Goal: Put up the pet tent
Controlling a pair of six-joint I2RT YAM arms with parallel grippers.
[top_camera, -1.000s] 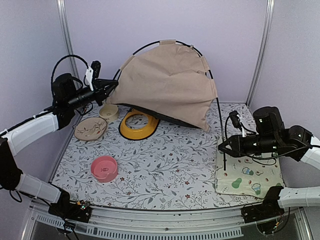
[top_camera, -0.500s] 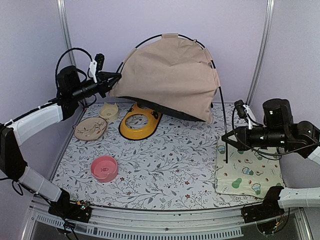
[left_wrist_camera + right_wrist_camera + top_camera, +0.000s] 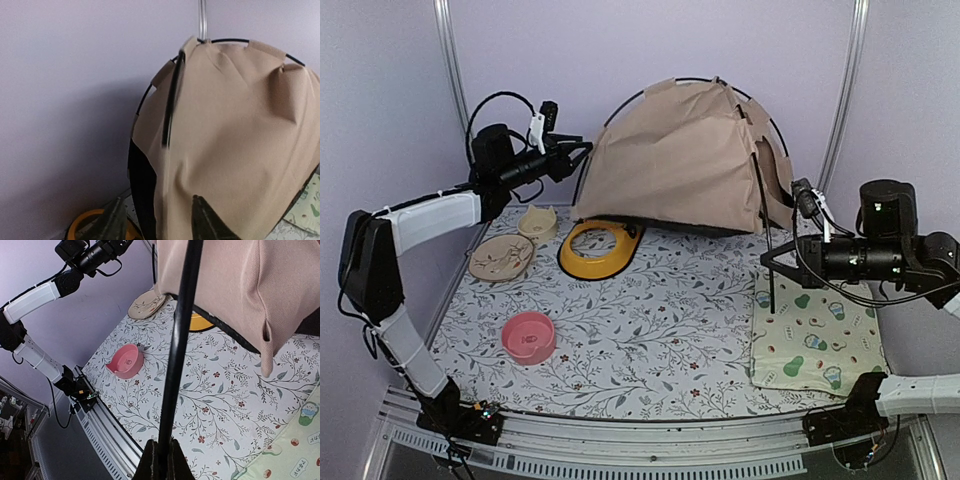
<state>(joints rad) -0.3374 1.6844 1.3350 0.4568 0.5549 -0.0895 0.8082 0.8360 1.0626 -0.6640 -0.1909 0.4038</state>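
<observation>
— The pet tent (image 3: pixel 680 165) has swung over in the last second, hasn't it? It was tipped up toward the left, and now it sits more upright and further right, hard against the back wall.
— Yes, and the left gripper (image 3: pixel 582 149) has let go. It was pinched on the tent's left corner. Now its jaws stand partly apart, holding nothing I can see, just beside the left arc of the tent's frame.
— Its own camera agrees: two dark fingertips (image 3: pixel 204 222) apart at the bottom, with tan fabric filling the view beyond them.
— And the right side?
— The right gripper (image 3: pixel 768 262) has come up and back a little. It is clamped tight on the black pole (image 3: pixel 179 340) that runs down from the tent's right flank. The pole's free end pokes out below the fingers, over the left edge of the cream mat (image 3: pixel 820 350) with green prints. Whether it touches the mat I cannot tell.
— Where's the tent relative to the dishes?
— Its dark lower edge lies just behind the yellow feeder (image 3: pixel 598 250), on the flowered table (image 3: pixel 670 320). The small cream cup (image 3: pixel 537 222) and the tan dish (image 3: pixel 500 257) sit left of the feeder, apart from the tent. The pink bowl (image 3: pixel 529 337) is well off to the front left.
</observation>
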